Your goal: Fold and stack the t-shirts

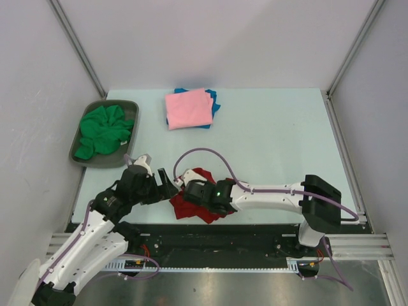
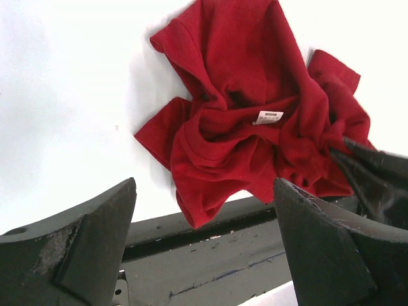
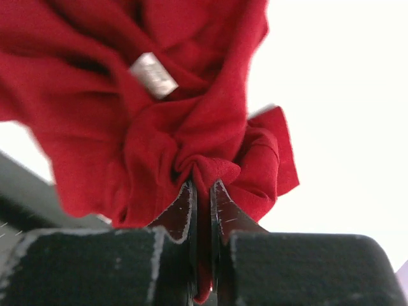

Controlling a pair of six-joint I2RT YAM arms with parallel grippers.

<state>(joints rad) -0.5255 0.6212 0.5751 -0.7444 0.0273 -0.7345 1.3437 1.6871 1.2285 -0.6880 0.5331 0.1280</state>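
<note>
The dark red t-shirt [image 1: 199,205] lies crumpled at the table's near edge; its white tag [image 2: 268,116] shows. My right gripper [image 1: 191,190] is shut on a fold of the red shirt [image 3: 210,172], pinching cloth between its fingers [image 3: 182,210]. My left gripper [image 1: 167,185] is open and empty just left of the shirt [image 2: 248,108], its fingers [image 2: 95,242] wide apart. A folded pink t-shirt [image 1: 188,108] lies on a folded blue one [image 1: 214,101] at the table's back. A green t-shirt [image 1: 103,131] sits bunched in the tray.
The grey metal tray [image 1: 83,160] stands at the back left. The table's near edge and metal rail [image 2: 210,255] run just below the red shirt. Grey walls close in the sides.
</note>
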